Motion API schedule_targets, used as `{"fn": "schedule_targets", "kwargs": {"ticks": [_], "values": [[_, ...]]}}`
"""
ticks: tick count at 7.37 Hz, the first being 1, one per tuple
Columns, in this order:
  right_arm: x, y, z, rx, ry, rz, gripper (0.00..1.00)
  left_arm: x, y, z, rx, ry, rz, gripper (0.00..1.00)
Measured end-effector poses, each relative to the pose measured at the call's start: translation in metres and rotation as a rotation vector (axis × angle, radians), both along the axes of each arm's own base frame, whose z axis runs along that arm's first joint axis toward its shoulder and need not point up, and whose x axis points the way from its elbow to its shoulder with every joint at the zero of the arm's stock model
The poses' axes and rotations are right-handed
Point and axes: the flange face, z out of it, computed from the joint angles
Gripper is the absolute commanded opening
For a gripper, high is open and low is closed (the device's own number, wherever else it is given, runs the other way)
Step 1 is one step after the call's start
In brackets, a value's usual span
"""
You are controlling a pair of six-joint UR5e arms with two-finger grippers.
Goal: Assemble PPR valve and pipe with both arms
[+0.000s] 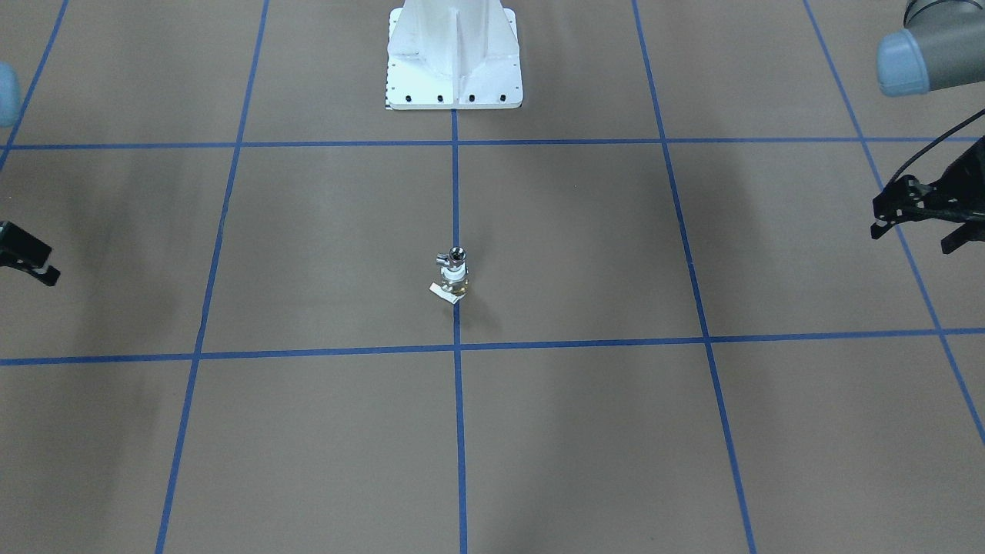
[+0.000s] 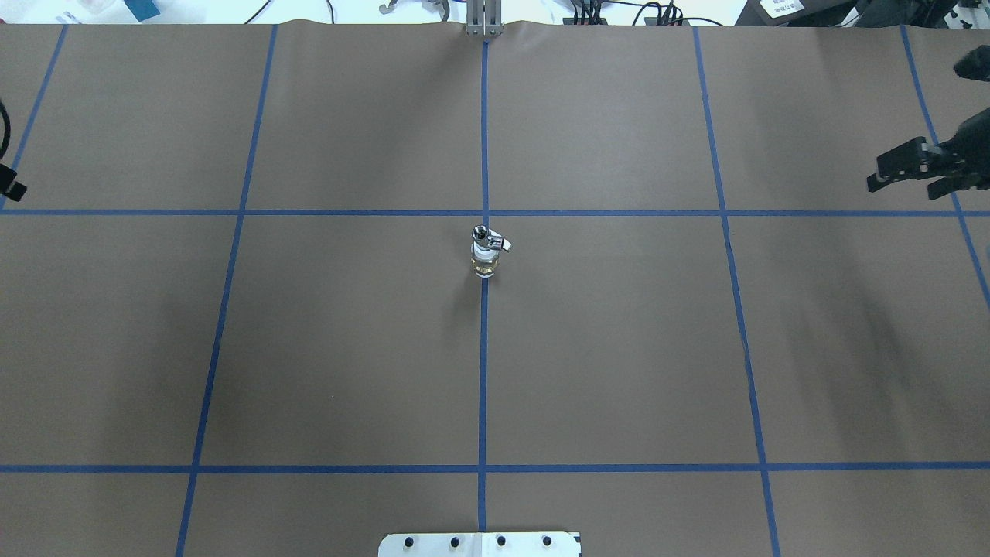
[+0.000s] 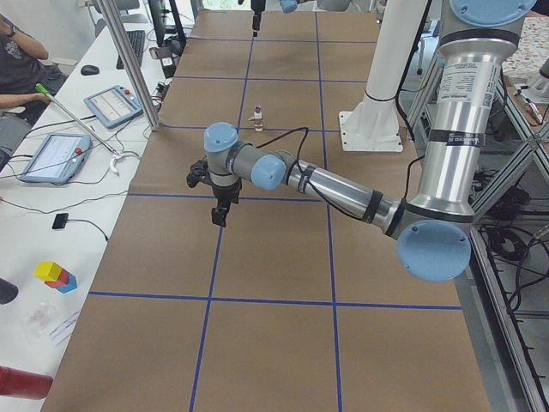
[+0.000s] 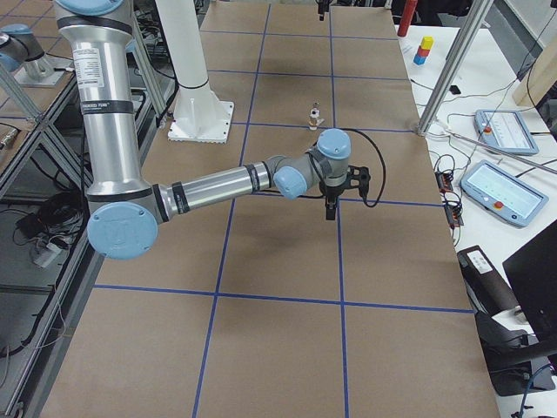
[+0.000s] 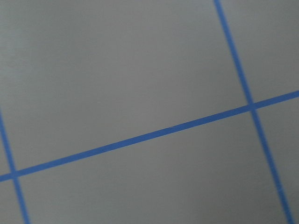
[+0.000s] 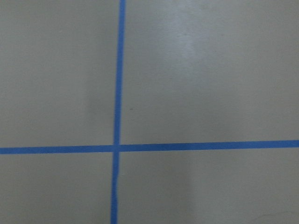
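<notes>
Brown desk (image 2: 348, 348) is carrying an upright valve (image 1: 454, 275). Far off, left gripper (image 1: 913, 236) and right gripper (image 2: 903, 187) are hanging, fingers apart; off-centre pinching risks toppling it.

No legible text, number, brand or sign found in any view.

Left arm (image 3: 463, 129): a printed label (image 3: 467, 81) on the upright section, with characters too small to read. Right arm (image 4: 109, 139): a like label (image 4: 91, 61), also unreadable. Tablets (image 3: 111, 105) on the side bench: screens lit, content not resolvable.
</notes>
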Motion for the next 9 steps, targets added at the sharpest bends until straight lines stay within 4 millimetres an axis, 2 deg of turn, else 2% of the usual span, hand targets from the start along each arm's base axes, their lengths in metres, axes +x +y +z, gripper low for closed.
{"fn": "schedule_targets", "kwargs": {"ticks": [1, 2, 4, 6, 9], "values": [[0.030, -0.003, 0.039, 0.032, 0.019, -0.043, 1.00, -0.020, -0.001, 0.022, 0.023, -0.004, 0.037, 1.00], [0.054, -0.004, 0.065, 0.047, 0.023, -0.061, 1.00, -0.034, 0.001, 0.030, 0.035, 0.045, 0.060, 1.00], [0.082, 0.005, 0.081, 0.062, 0.004, -0.055, 1.00, -0.067, 0.006, 0.026, 0.003, 0.203, 0.023, 1.00], [0.101, 0.018, 0.077, 0.078, -0.013, -0.032, 1.00, -0.083, 0.013, 0.019, 0.013, 0.256, -0.001, 1.00], [0.114, 0.024, 0.023, 0.204, 0.071, 0.015, 1.00, -0.092, 0.020, 0.014, 0.041, 0.249, -0.020, 1.00]]}}
